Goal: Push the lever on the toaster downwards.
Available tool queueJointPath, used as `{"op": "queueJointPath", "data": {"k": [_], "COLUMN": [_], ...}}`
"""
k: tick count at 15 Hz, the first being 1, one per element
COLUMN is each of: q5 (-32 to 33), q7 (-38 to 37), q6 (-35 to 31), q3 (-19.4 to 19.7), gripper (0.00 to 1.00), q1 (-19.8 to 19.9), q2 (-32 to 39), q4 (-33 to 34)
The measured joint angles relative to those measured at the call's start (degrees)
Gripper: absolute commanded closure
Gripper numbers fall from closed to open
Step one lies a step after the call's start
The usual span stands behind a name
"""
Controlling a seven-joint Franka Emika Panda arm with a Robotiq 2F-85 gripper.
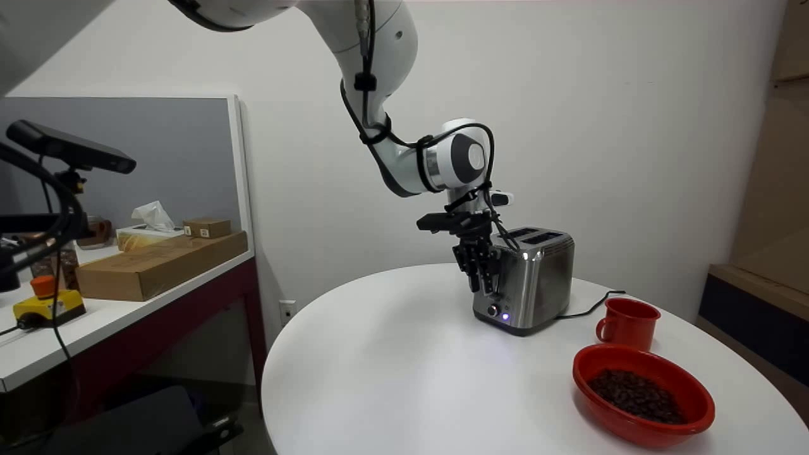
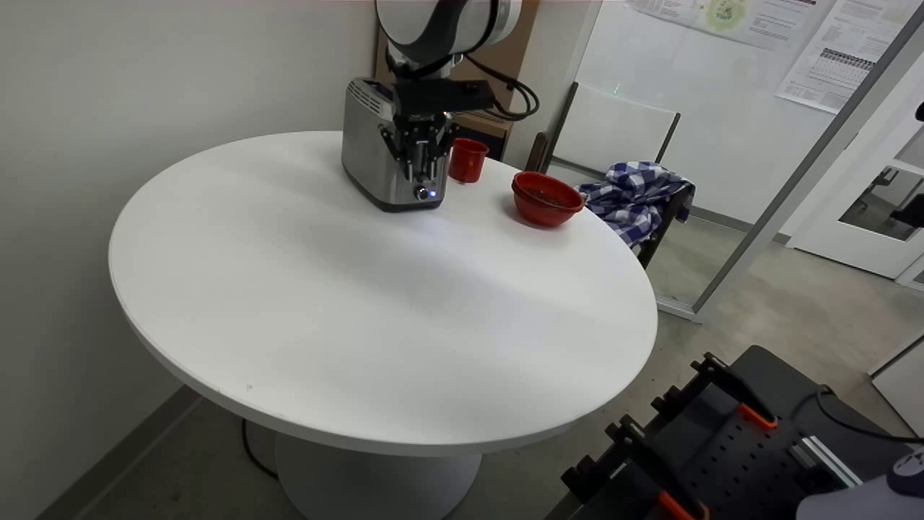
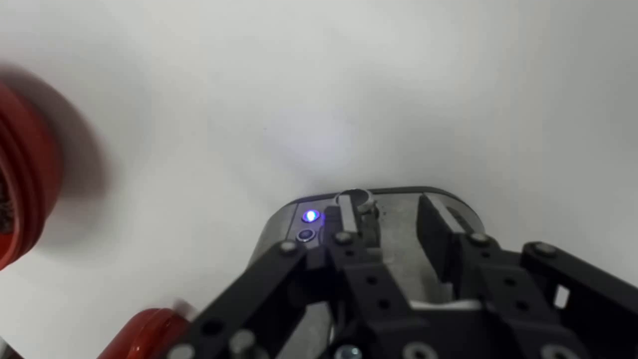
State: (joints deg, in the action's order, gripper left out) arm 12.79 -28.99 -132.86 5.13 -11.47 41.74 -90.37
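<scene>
Toaster of shiny silver metal (image 1: 550, 287), boxy and dark-based, is standing upright on the round white table (image 2: 310, 318). Its control end, where a round dial (image 1: 493, 310) is sitting and a small blue light (image 3: 310, 216) is glowing, is facing the black two-fingered gripper (image 3: 391, 214), presumably so that the lever is lying within reach. The gripper is pointing downward here; its fingers (image 3: 432, 234) are standing apart, with nothing visibly gripped, a pose suiting pressing rather than grasping. The lever is not showing clearly behind them, and contact cannot be told. The dark slots (image 1: 542, 238) are opening upward, their contents hidden. Beside the toaster, a thin black cord (image 1: 591, 308) is lying near the red cylindrical mug (image 1: 632, 332), whose contents are not showing. Nearer the table's edge, a round red bowl (image 2: 540, 211) is holding dark, bean-like pieces (image 1: 635, 395); both vessels are sitting to one side, probably out of the gripper's way. Farther off, a pale tissue box (image 1: 142, 240) is holding white tissue (image 1: 155, 216).
</scene>
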Motion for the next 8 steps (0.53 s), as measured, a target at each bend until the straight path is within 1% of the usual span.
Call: {"op": "queueJointPath", "data": {"k": [3,4,5,8], "q5": [-2.4,-3.1,-3.7,-4.7], "q7": [0.0,0.0,0.0,1.3], "q6": [1.1,1.8,2.6,6.6], "q3": [-0.8,-1.0,-1.1,-1.6], "gripper": [0.08,0.02,0.0,0.0], "q1": [0.0,0.0,0.0,0.3], "q2": [-1.3,-2.0,-3.0,-7.2], "q4": [0.0,0.0,-0.3,-1.7]}}
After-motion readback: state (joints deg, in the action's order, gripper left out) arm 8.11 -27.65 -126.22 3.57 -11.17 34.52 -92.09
